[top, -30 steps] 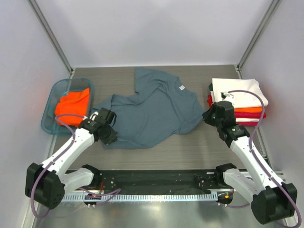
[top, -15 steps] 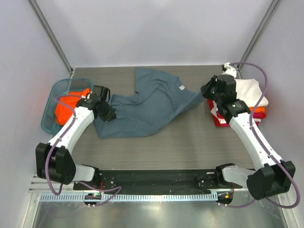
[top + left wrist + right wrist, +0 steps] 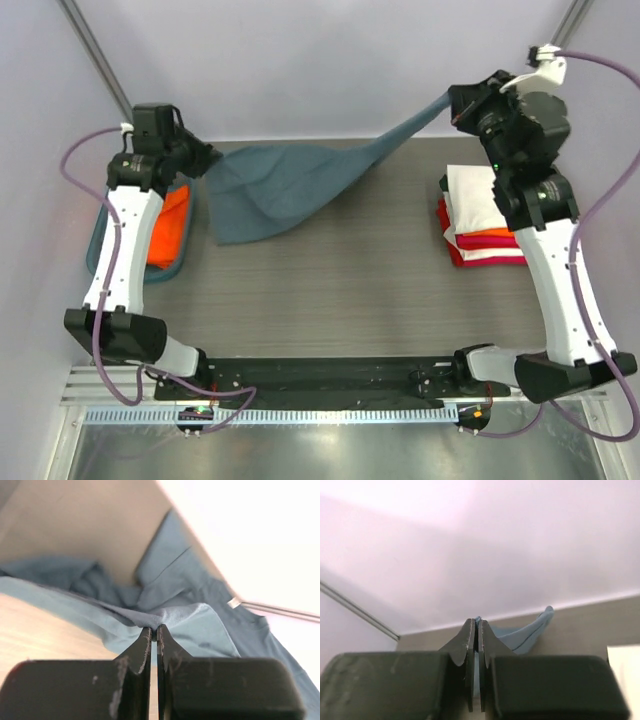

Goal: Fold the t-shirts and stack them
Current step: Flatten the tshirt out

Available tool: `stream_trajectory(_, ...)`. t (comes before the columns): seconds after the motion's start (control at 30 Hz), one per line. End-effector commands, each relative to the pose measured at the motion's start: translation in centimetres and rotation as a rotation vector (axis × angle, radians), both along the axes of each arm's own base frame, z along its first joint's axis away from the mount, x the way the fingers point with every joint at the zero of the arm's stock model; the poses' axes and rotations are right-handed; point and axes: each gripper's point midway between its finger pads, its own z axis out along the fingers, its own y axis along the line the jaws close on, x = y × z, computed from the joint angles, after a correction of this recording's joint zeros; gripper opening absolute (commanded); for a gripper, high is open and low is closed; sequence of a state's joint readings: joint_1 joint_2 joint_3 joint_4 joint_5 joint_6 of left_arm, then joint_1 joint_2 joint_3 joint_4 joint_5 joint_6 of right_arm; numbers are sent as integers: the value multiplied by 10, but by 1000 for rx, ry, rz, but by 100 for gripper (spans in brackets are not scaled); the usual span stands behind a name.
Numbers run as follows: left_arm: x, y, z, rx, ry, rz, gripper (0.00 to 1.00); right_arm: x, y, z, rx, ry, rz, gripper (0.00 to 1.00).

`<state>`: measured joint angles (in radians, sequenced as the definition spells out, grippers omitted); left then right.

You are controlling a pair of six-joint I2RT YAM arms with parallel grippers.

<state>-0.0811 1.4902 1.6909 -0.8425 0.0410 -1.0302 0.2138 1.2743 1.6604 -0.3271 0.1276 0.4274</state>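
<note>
The slate blue-grey t-shirt hangs stretched in the air between both arms, its lower edge sagging toward the table. My left gripper is shut on its left end, high at the back left above the basket; the cloth bunches at the fingertips in the left wrist view. My right gripper is shut on the right end, raised high at the back right; a strip of cloth shows between and beyond the jaws. A folded stack with a white shirt on top of red and orange ones lies at the right.
A teal basket at the left edge holds an orange shirt. The grey wooden table lies below the hanging shirt. White walls enclose the back and sides, with metal posts in the corners.
Both arms have lifted the blue-grey shirt off the table and pulled it apart, left arm up and back left, right arm up and back right. The shirt now hangs taut.
</note>
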Motion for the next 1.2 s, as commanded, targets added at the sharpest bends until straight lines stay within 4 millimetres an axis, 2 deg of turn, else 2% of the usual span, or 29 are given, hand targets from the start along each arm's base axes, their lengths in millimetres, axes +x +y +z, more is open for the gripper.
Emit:
stream_trajectory(0.0,-30,-3,81,-7,-180,-57,0,-59,-3,90,-8,-247,61,1)
stream_trajectory(0.03,-37,-3,95,-6,-221,-66,0,-84,-5,108,0,-304,76,1)
stream_trajectory(0.07,-54,-3,119,-12,-293,-74,0,-99,-5,120,1,-341,88,1)
stream_trajectory(0.13,-72,-5,150,-22,-401,-91,0,-132,-5,139,-6,-414,126,1)
stream_trajectory(0.17,-96,-4,176,-24,-494,-98,0,-164,-10,154,-1,-480,131,1)
stream_trajectory(0.23,-118,-2,205,-24,-607,-94,0,-196,-14,166,-2,-546,144,1)
stream_trajectory(0.27,-130,-1,217,-28,-656,-93,0,-229,-21,176,4,-612,143,1)
stream_trajectory(0.3,-151,1,239,-31,-741,-89,0,-244,-24,181,9,-647,140,1)
stream_trajectory(0.37,-171,2,261,-40,-814,-90,0,-272,-30,189,5,-710,135,1)
stream_trajectory(0.4,-178,1,267,-45,-831,-94,0,-295,-35,197,8,-765,128,1)
stream_trajectory(0.47,-190,2,280,-56,-863,-93,0,-313,-44,206,15,-808,95,1)
stream_trajectory(0.6,-181,7,268,-57,-801,-55,0,-323,-51,215,7,-834,64,1)
stream_trajectory(0.7,-162,9,243,-58,-721,-32,0,-301,-55,209,20,-773,24,1)
stream_trajectory(0.77,-152,11,223,-60,-670,-7,0,-279,-54,199,27,-717,11,1)
stream_trajectory(0.8,-146,13,214,-58,-648,4,0,-258,-54,184,37,-659,-6,1)
stream_trajectory(0.83,-133,16,186,-48,-580,29,0,-246,-53,175,42,-626,-11,1)
stream_trajectory(0.87,-127,18,174,-41,-556,41,0,-222,-49,155,40,-559,-13,1)
stream_trajectory(0.9,-121,17,160,-40,-525,41,0,-209,-48,143,63,-518,-18,1)
stream_trajectory(0.93,-108,22,125,-20,-447,75,0,-196,-45,129,67,-476,-19,1)
stream_trajectory(0.97,-103,23,110,-19,-415,84,0,-168,-40,100,67,-391,-17,1)
stream_trajectory(1.03,-88,23,78,-23,-368,97,0,-142,-33,70,85,-304,-10,1)
stream_trajectory(1.07,-80,22,43,-33,-299,108,0,-129,-31,55,87,-261,-16,1)
stream_trajectory(1.1,-67,21,31,-42,-293,113,0,-104,-27,27,82,-186,-25,1)
stream_trajectory(1.17,-50,20,8,-60,-262,126,0,-82,-24,6,79,-132,-36,1)
